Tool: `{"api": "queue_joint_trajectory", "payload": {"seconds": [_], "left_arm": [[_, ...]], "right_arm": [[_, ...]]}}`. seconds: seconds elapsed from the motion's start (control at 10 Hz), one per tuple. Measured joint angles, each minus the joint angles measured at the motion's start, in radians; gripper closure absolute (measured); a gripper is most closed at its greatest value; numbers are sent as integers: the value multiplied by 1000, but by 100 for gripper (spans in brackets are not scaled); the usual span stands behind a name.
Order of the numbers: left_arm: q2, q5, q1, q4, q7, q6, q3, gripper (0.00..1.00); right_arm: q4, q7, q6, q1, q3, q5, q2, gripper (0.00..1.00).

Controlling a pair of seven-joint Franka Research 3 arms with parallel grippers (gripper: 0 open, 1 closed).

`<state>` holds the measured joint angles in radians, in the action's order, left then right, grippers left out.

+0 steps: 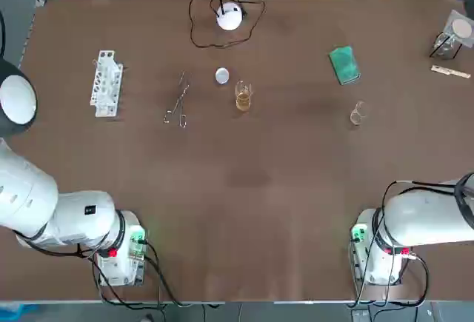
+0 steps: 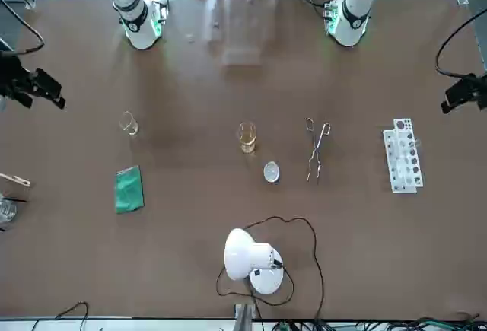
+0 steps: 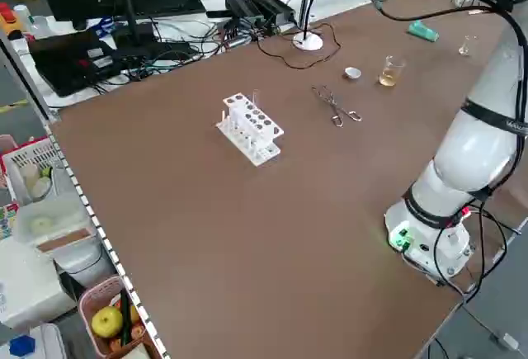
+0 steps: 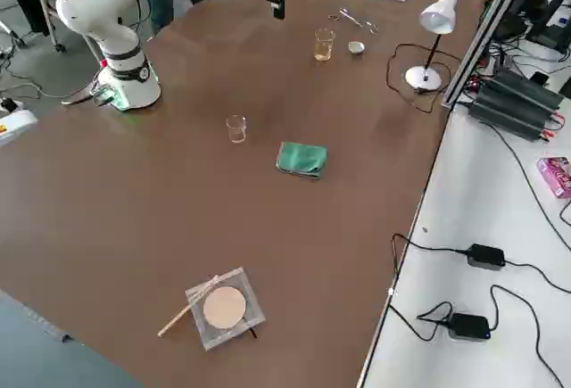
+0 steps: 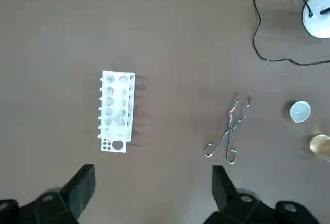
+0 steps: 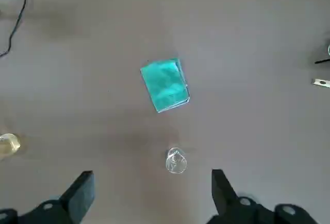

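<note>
My left gripper (image 5: 152, 177) hangs open high over the table's left side, holding nothing. Below it lie a white test-tube rack (image 5: 117, 111) and metal tongs (image 5: 230, 131). My right gripper (image 6: 152, 178) is also open and empty, high over the right side. Under it are a folded green cloth (image 6: 165, 85) and a small empty glass beaker (image 6: 176, 161). In the front view both grippers show at the picture's edges, the right gripper (image 2: 34, 87) and the left gripper (image 2: 464, 91). A beaker with amber liquid (image 1: 243, 96) stands mid-table beside a small white cup (image 1: 222, 76).
A white desk lamp (image 1: 229, 17) with a looped black cable sits at the far middle edge. A wire gauze square with a tan disc (image 1: 453, 37) and a wooden stick (image 1: 450, 72) lie at the far right. The arm bases (image 1: 122, 252) stand at the near edge.
</note>
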<state>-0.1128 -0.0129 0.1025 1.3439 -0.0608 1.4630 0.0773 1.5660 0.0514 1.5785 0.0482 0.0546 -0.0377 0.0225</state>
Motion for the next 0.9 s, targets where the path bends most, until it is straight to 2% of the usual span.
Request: {"api": "queue_joint_trajectory", "payload": {"seconds": [0.3,0.5,0.7,0.9], "left_arm": [[-1,4,0,0,0,0,0,0],[-10,44,5,0,17,1,-3,0],[-28,48,34,0,187,6,-19,0],[-44,50,112,0,434,7,-44,0]], "right_arm": [[2,0,-1,0,0,2,0,0],[6,-2,-3,0,0,6,-1,0],[32,-164,-2,-13,7,7,-2,0],[52,-355,6,-57,14,0,-1,0]]}}
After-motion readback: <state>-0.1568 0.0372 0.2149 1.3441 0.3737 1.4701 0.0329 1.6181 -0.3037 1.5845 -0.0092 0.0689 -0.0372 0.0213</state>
